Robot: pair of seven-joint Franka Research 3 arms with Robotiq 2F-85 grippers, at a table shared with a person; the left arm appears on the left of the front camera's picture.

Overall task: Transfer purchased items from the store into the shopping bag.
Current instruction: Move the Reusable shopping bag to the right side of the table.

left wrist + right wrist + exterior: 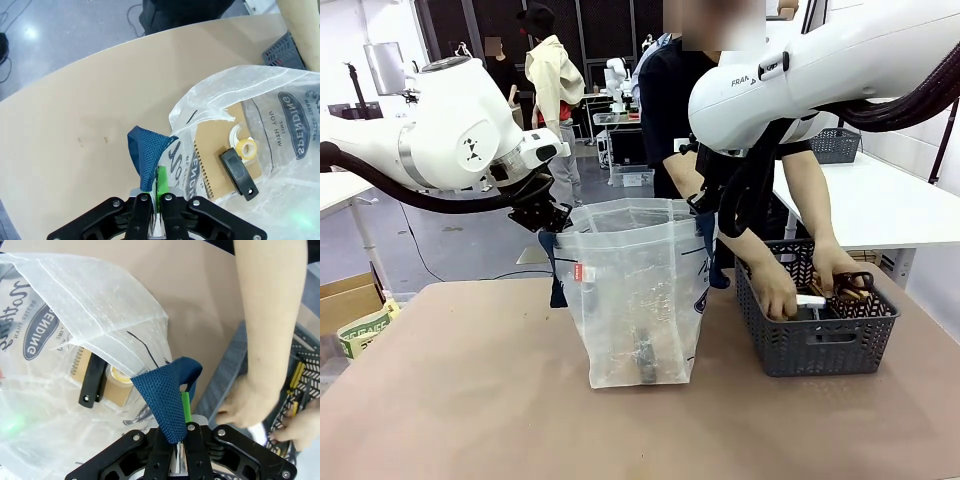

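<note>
The translucent shopping bag (635,300) stands open mid-table, held up by both arms. My left gripper (545,215) is shut on its navy strap handle (147,155) at the bag's left rim. My right gripper (180,440) is shut on the other navy handle (167,390) at the right rim. Inside the bag lie a brown spiral notebook (220,150), a yellowish tape roll (246,148) and a black elongated item (239,172). The person's two hands (780,295) reach into the dark grey basket (815,340), touching a white item (810,300) among other goods.
The grey lattice basket stands at the table's right, close beside the bag. The person stands behind it at the far edge. A cardboard box (345,300) sits on the floor at the left. Bare tabletop (450,400) lies in front and to the left.
</note>
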